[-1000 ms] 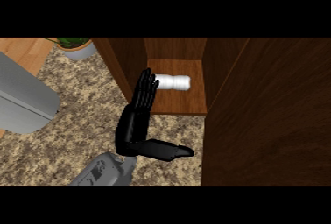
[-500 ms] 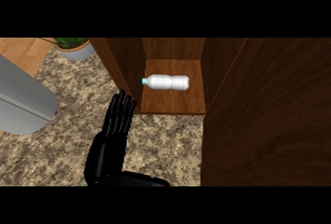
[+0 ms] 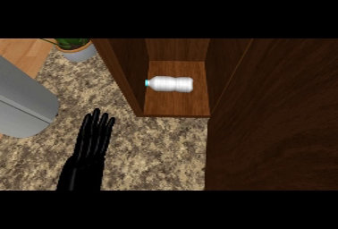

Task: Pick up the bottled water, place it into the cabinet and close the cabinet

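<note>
The bottled water [image 3: 170, 84] is lying on its side inside the cabinet [image 3: 177, 105]. It is resting on the brown wooden shelf, with its small blue-green cap pointing at the cabinet's left wall. Nothing is touching the bottle.

The cabinet is standing open. Its big dark door [image 3: 277, 116] is filling the space to the right of the shelf.

One black hand [image 3: 91, 143] is showing over the speckled counter [image 3: 158, 152], down and to the left of the cabinet. Its fingers are stretching out straight and close together, pointing up toward the cabinet. The hand is holding nothing. It is well apart from the bottle and is not touching the cabinet. From this view alone I cannot tell which of the two hands it is, though it is sitting on the left side. The other hand is not showing.

A grey rounded thing [image 3: 23, 105] is sitting far to the left of the cabinet. A green plant in a pale pot [image 3: 76, 48] is standing just beside the cabinet's top left corner.
</note>
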{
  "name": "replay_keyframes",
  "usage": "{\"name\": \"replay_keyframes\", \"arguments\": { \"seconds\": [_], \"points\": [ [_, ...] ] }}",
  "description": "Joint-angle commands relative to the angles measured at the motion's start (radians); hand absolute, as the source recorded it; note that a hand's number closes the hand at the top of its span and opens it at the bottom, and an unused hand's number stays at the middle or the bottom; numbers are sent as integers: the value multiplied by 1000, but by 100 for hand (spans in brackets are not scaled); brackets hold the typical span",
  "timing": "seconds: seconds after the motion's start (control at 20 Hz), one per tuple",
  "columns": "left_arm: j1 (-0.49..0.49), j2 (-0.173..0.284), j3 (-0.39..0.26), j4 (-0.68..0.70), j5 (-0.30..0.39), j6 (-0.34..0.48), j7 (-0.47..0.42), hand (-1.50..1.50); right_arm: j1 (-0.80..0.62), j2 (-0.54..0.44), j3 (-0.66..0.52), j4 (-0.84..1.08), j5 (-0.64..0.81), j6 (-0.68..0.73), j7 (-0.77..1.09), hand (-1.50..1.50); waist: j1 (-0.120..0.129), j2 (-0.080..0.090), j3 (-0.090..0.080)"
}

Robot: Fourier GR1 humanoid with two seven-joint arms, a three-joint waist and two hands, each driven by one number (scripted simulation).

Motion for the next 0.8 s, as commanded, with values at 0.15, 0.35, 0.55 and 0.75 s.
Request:
{"name": "replay_keyframes", "arguments": {
  "seconds": [0.15, 0.35, 0.55, 0.75],
  "points": [
    [133, 46, 25, -94, 11, -18, -47, -150, -38, 48, 285, -199, 276, -71, 159, 150, -3, -6, 0],
    [155, 106, 99, -130, 74, -69, -19, -150, -167, 95, 365, -137, 317, -109, 227, 150, 9, -5, -1],
    [194, 115, 110, -120, 79, -95, -51, -150, -295, 125, 388, -105, 348, -130, 300, 150, 18, -5, -4],
    [229, 145, 159, -108, 118, -152, -76, -150, -392, 173, 403, -83, 351, -158, 365, 150, 19, -6, -6]
  ]
}}
